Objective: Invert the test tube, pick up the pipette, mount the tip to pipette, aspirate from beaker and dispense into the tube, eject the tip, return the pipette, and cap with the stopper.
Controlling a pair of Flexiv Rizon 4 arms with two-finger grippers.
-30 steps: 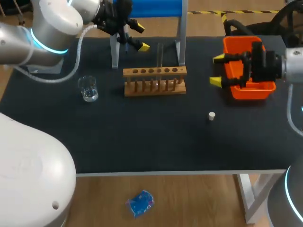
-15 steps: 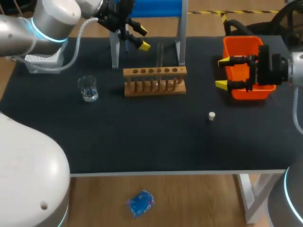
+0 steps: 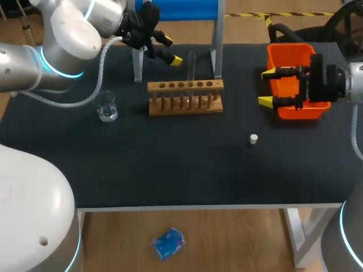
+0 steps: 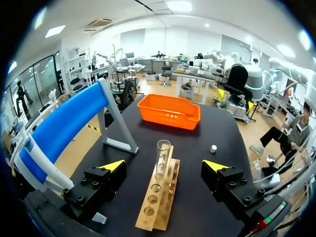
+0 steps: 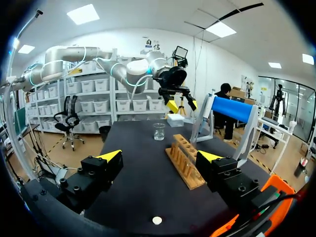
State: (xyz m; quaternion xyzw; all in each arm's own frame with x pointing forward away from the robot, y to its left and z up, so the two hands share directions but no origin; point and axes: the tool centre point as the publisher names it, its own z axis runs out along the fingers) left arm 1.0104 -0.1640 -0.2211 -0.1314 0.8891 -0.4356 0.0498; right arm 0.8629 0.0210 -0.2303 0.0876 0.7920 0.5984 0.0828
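A clear test tube (image 3: pixel 191 64) stands upright in the wooden rack (image 3: pixel 185 97), in a hole just right of its middle. My left gripper (image 3: pixel 172 50) hangs open just left of the tube, fingers level with its upper part. In the left wrist view the tube (image 4: pixel 162 157) rises straight ahead of the open left gripper (image 4: pixel 164 166), above the rack (image 4: pixel 157 197). A glass beaker (image 3: pixel 105 106) sits to the left of the rack. The white stopper (image 3: pixel 253 139) lies on the mat. My right gripper (image 3: pixel 264 87) is open in front of the orange bin. I cannot make out the pipette.
The blue-topped stand (image 3: pixel 187 8) straddles the back of the mat on grey legs (image 3: pixel 217 51). An orange bin (image 3: pixel 295 56) sits at the right. From the right wrist, the rack (image 5: pixel 185 165), beaker (image 5: pixel 159 131), stopper (image 5: pixel 157 220) and a white box (image 5: pixel 176 120) lie ahead.
My left gripper has edged right and slightly down toward the test tube, and its arm has swung. The right gripper drew back to the right, then held still.
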